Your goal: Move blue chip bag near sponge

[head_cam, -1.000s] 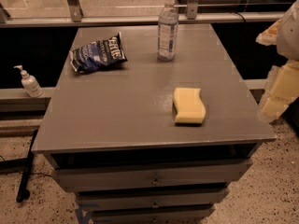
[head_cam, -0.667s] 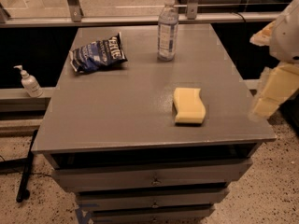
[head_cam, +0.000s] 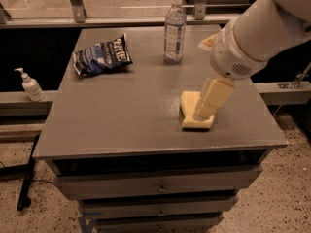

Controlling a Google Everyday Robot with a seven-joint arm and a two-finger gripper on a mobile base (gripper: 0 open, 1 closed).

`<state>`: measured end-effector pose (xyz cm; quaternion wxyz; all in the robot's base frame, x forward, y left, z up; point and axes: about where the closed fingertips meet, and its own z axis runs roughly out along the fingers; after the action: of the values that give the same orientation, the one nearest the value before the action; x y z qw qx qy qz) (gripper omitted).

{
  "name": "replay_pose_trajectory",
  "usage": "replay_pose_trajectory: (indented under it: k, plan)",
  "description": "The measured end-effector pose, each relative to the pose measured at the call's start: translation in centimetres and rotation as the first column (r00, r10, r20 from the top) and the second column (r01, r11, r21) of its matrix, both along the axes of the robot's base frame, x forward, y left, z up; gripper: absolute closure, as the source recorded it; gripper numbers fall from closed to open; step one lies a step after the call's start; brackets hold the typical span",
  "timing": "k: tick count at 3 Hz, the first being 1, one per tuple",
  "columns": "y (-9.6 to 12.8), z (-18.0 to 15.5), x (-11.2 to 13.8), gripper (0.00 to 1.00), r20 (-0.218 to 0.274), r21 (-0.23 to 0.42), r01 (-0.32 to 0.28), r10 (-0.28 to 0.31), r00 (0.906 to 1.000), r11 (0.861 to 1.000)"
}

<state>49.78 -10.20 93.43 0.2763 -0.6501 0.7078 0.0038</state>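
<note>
Below the near edge of the desk [head_cam: 121, 125] a stack of drawers [head_cam: 160, 186] is seen, the lowest cut off by the bottom of the view. Close to the near right corner the sponge [head_cam: 188, 108] is laid flat. It is pale yellow and thick, with wavy long edges, and its right part is hidden behind the gripper [head_cam: 205, 112]. The cream-coloured gripper is held over the sponge, tilted down toward the near left. Whether contact is made cannot be told, but the gripper is spread wide open. The white arm [head_cam: 257, 28] behind it is cut off at the upper right of the view.

The blue chip bag [head_cam: 102, 57] is found near the far left corner, well apart from the sponge, lying flat and crinkled. Its dark-blue foil is marked with white block lettering and white patches, but the words cannot be read. At the far edge, right of the middle, a clear water bottle [head_cam: 174, 30] is stood upright with a white cap; its label cannot be made out. Beyond the left edge, on a lower ledge, a white pump bottle [head_cam: 30, 85] is stood, with no legible writing.
</note>
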Motion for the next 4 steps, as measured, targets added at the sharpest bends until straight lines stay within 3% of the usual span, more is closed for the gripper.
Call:
replay_pose_trajectory:
  k: [1,2,3,4]
  plan:
    - [5.5,-0.9,2.7,0.0,0.059,0.081,-0.069,0.065,0.9962,0.994]
    - [5.5,-0.9,2.7,0.0,0.059,0.081,-0.07,0.065,0.9961,0.994]
    - [6.4,-1.2,4.4,0.0,0.082,0.127,-0.079,0.069,0.9942,0.989]
    - [10.2,-2.1,8.7,0.0,0.118,0.233,-0.098,0.072,0.9904,0.967]
